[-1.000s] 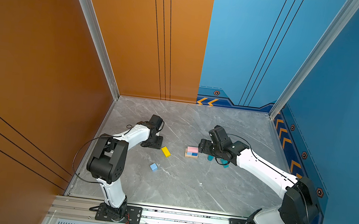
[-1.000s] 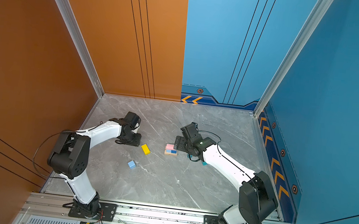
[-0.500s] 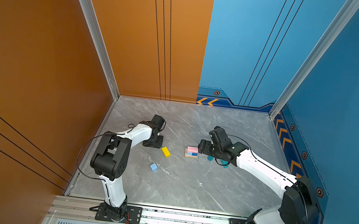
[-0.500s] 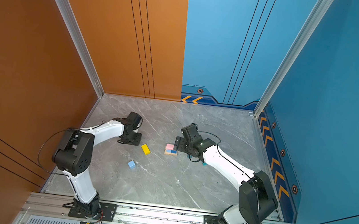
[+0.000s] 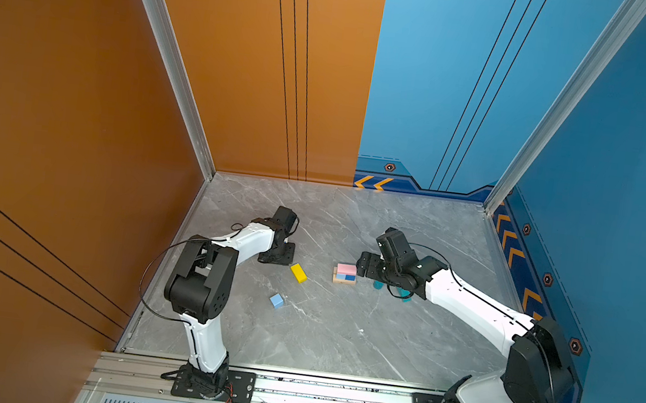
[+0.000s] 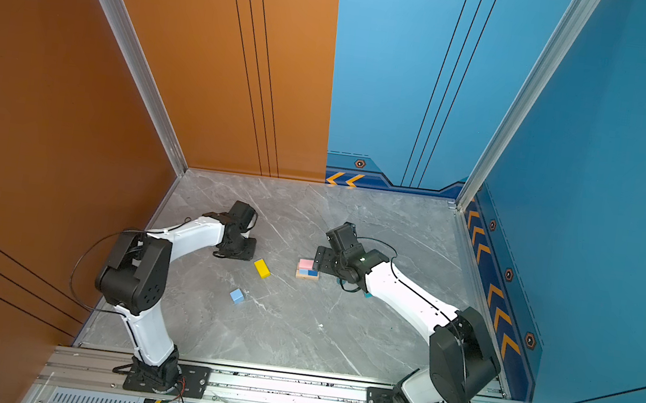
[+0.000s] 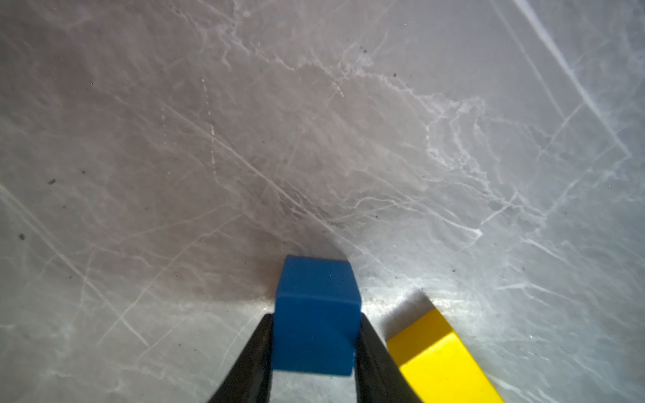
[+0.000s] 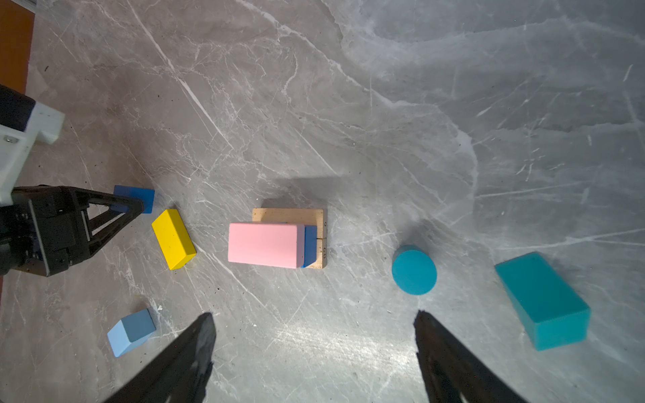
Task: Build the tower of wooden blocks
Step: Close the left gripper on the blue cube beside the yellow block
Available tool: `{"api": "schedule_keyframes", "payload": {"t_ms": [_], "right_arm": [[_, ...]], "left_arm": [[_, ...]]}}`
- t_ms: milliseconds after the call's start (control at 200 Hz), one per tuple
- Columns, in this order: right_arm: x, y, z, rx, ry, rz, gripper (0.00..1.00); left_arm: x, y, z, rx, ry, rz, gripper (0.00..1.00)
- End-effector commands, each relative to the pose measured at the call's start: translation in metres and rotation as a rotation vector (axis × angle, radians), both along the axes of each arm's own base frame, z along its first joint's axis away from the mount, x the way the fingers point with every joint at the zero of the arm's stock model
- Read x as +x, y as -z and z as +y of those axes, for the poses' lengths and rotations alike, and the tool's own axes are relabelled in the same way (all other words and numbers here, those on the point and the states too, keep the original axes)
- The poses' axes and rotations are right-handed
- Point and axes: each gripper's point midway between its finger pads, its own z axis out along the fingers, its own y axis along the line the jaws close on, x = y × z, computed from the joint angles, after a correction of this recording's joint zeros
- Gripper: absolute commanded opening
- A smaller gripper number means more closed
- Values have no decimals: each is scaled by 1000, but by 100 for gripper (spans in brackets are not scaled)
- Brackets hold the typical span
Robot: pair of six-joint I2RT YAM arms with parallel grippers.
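Note:
My left gripper [image 7: 316, 317] is shut on a dark blue cube [image 7: 316, 314] that rests on the grey table; both fingers press its sides. A yellow bar [image 7: 439, 356] lies right beside it, also seen in a top view [image 5: 298, 272]. The tower [image 5: 345, 274] is a tan plank [image 8: 289, 215] with blue cubes [image 8: 310, 244] and a pink slab [image 8: 265, 244] on top. My right gripper [image 8: 314, 317] hangs open and empty beside the tower. A teal cylinder [image 8: 414, 269] and a teal block [image 8: 542, 300] lie by it. A light blue cube [image 5: 277, 300] sits alone nearer the front.
An orange wall [image 5: 69, 138] closes the left side and a blue wall [image 5: 626, 206] the right. An aluminium rail [image 5: 331, 392] with both arm bases runs along the front edge. Bare grey table [image 5: 338, 338] stretches between the blocks and the rail.
My left gripper's fingers have closed in on the dark blue cube, and the left arm's elbow has shifted a little to the right. The right arm has barely moved.

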Motion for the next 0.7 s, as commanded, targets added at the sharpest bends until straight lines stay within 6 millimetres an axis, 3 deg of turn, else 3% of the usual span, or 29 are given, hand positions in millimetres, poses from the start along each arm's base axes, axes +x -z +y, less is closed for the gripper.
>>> {"api": "schedule_keyframes", "payload": {"t_ms": [0,220,400,696], "right_arm": [[-1,-3,-1,20,6,0,90],[0,-3,-1,20,7,-1,90],[0,-2,-1,18,7,3,90],[-1,-1,-2,14,9,3,90]], "left_arm": [[7,-3,-8,-22,0,-10,42],[9,-5,-8,-23,-8,-17,43],[10,-1,-10,-29,-7,-8,38],[6,-10,-10,-40,-19,-10,8]]}}
